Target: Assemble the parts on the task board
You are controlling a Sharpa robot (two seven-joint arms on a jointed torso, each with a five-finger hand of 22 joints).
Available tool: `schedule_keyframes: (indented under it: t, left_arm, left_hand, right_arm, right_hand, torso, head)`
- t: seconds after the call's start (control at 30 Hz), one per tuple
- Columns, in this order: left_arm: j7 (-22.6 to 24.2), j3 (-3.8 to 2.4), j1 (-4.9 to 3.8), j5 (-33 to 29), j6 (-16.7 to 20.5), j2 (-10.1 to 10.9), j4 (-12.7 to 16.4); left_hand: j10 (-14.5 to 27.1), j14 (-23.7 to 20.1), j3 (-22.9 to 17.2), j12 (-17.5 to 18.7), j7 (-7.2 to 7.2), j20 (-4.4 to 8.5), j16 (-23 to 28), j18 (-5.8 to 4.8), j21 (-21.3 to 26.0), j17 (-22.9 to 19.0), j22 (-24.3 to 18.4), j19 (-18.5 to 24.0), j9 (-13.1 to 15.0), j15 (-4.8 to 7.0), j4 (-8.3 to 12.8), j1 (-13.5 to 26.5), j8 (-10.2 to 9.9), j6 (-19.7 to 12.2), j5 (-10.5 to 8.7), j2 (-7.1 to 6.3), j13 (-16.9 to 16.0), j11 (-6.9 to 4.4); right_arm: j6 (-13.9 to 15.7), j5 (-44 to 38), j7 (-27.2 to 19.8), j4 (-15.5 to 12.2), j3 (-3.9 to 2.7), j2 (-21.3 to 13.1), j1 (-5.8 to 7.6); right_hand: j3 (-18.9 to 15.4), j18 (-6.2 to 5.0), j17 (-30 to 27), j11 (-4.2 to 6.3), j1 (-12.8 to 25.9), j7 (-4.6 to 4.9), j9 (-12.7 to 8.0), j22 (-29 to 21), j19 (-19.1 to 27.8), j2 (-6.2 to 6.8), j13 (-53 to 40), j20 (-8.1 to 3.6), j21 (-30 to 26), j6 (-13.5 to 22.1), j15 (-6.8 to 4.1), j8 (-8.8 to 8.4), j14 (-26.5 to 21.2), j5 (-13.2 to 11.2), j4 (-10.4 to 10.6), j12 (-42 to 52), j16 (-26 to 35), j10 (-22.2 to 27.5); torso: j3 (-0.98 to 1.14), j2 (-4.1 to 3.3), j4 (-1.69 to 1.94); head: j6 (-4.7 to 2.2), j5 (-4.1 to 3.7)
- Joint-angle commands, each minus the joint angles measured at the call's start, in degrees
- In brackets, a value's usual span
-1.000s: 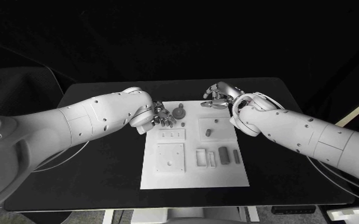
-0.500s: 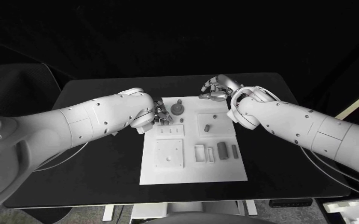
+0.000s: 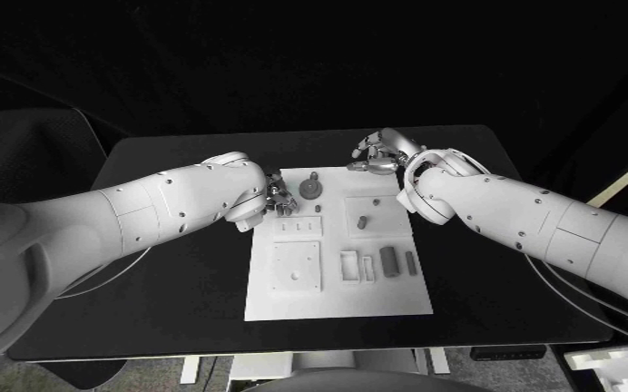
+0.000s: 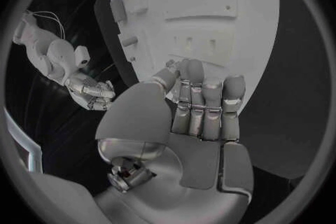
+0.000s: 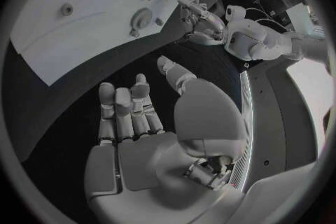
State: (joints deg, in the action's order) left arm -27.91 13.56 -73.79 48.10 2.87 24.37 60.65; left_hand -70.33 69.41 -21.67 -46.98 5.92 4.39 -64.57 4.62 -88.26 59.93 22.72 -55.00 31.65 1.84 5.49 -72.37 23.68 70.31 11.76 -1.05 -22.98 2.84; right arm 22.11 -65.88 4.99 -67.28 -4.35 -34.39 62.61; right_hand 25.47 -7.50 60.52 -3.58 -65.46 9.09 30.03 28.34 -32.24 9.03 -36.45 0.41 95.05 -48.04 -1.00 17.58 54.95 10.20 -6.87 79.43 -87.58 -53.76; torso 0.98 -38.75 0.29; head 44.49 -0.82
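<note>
The white task board (image 3: 338, 294) lies mid-table. A round dark part (image 3: 311, 189) sits near its far edge and a small peg (image 3: 361, 222) stands in a square plate. Two dark bars (image 3: 390, 263) lie nearer, by a small white frame (image 3: 351, 267). My left hand (image 3: 278, 198) hovers at the board's far left corner, close to the round part, fingers curled nearly shut. My right hand (image 3: 373, 155) is over the black table just beyond the far edge, fingers spread and holding nothing (image 5: 150, 129). The right wrist view shows the round part (image 5: 142, 17) and the left hand (image 5: 201, 21).
The black table (image 3: 171, 265) surrounds the board, with bare room left, right and in front. Both white forearms slant in over the table's sides. A cable (image 3: 112, 269) trails under the left arm.
The whole picture has shifted a little. My right hand has drawn slightly back from the board's far edge. The left hand and the parts stay where they were.
</note>
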Motion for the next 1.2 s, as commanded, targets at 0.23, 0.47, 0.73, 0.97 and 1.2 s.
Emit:
schedule_keyframes:
  t: [0.23, 0.47, 0.73, 0.97, 1.2]
  left_arm:
    - [1.6, -0.05, 0.0, -1.8, 1.7, 0.5, -0.6]
    - [4.0, -0.09, -0.04, -5.5, 4.6, 3.2, -0.3]
    - [5.7, -0.21, -0.64, -5.8, 6.3, 8.9, 0.6]
    - [8.0, -0.21, -0.89, -6.1, 7.1, 12.5, 0.2]
    - [14.1, -0.24, -0.93, -5.6, 7.1, 15.5, -0.8]
  left_hand:
    - [-0.2, 0.4, -1.4, 0.1, -0.12, -0.03, -0.3, 3.65, -0.3, 0.1, 0.1, -0.5, 0.1, 0.13, 1.2, -1.3, 0.0, 0.1, 0.16, 0.56, 0.1, 0.18]
    - [-0.1, 0.4, -0.9, 0.8, 0.05, -0.11, -0.3, 3.6, -0.5, 0.1, 0.2, -0.6, 0.0, 0.17, 0.7, 0.1, -0.4, -0.4, -0.3, -1.16, 0.4, 0.41]
    - [2.4, 0.0, 2.9, 3.7, 1.79, -0.16, 0.8, 3.68, 0.0, -0.5, -0.2, 0.2, -1.7, 0.01, -0.3, 6.0, -4.1, -6.5, 0.06, -6.91, 1.7, 1.45]
    - [3.4, 0.0, 3.7, 4.4, 2.0, -0.15, 1.0, 3.73, 0.1, -0.7, -0.3, 0.3, -2.0, 0.03, -0.1, 6.6, -4.7, -7.7, 0.15, -7.74, 2.0, 1.77]
    - [5.1, -3.6, 4.6, 6.4, 1.65, -0.83, 5.7, 2.95, 3.9, -3.3, -2.1, 3.8, -2.5, -1.49, 1.1, 5.5, -4.7, -8.6, 1.37, -7.76, 2.8, 2.51]
  right_arm:
    - [-0.5, 0.3, -0.6, -0.1, -0.04, 0.0, 0.02]
    - [-0.6, 0.5, -0.7, -0.3, -0.04, -0.4, 0.02]
    - [-0.9, 0.7, -1.0, -0.6, -0.04, -1.0, 0.02]
    - [-1.1, 0.9, -1.2, -0.3, -0.04, -1.1, 0.01]
    - [-1.3, 1.1, -1.6, -0.2, -0.03, -1.1, 0.0]
  right_hand:
    - [0.0, -0.51, -0.1, -0.01, -0.1, 0.31, 0.1, -0.1, 0.4, -0.59, 0.1, 0.11, 5.4, 0.0, -0.13, 0.34, -0.4, 0.3, 0.3, 0.0, 0.2, 0.0]
    - [0.0, -0.51, -0.1, -0.01, -0.1, 0.31, 0.1, -0.1, 0.4, -0.61, 0.1, 0.11, 5.4, 0.0, -0.13, 0.36, -0.4, 0.3, 0.3, 0.0, 0.2, 0.0]
    - [0.0, -0.51, -0.1, -0.01, -0.1, 0.31, 0.1, -0.1, 0.4, -0.63, 0.1, 0.11, 5.4, 0.0, -0.13, 0.37, -0.4, 0.3, 0.3, 0.0, 0.2, 0.0]
    - [0.0, -0.51, -0.1, -0.01, -0.1, 0.31, 0.1, -0.1, 0.4, -0.66, 0.1, 0.11, 5.4, -0.1, -0.12, 0.38, -0.4, 0.3, 0.3, 0.0, 0.2, 0.0]
    - [0.1, -0.51, -0.1, -0.01, -0.1, 0.31, 0.1, -0.1, 0.4, -0.69, 0.1, 0.1, 5.4, -0.1, -0.12, 0.39, -0.4, 0.3, 0.3, 0.0, 0.2, 0.0]
  torso:
    - [0.0, 0.03, 0.0]
    - [0.01, 0.06, 0.0]
    - [0.06, 0.11, 0.1]
    - [-0.04, 0.09, 0.11]
    - [-0.13, 0.06, 0.07]
  head:
    - [-0.66, 0.3]
    - [-1.24, 0.57]
    - [-2.49, 1.49]
    - [-2.98, 2.15]
    - [-3.62, 3.6]
